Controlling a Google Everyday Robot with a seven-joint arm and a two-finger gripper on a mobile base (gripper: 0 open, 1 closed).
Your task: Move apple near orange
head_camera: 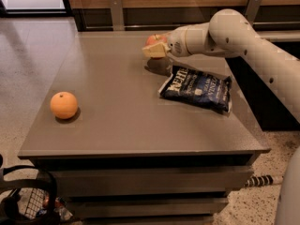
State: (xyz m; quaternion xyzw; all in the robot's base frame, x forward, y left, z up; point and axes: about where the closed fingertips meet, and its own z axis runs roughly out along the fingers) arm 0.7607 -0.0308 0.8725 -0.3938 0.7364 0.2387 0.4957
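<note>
Arm [243,36] outstretched; gripper [157,49] clasps apple [153,39] above far tabletop [117,107].

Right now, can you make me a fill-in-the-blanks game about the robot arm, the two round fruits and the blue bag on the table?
1. The gripper, at the far side of the flat grey table, is shut on the round ____ apple.
2. The round orange citrus fruit rests on the ____, far from the gripper.
3. The crinkly dark blue chip bag lies nearer to the ____ than to the orange citrus fruit.
Missing words: red; table; apple.
</note>
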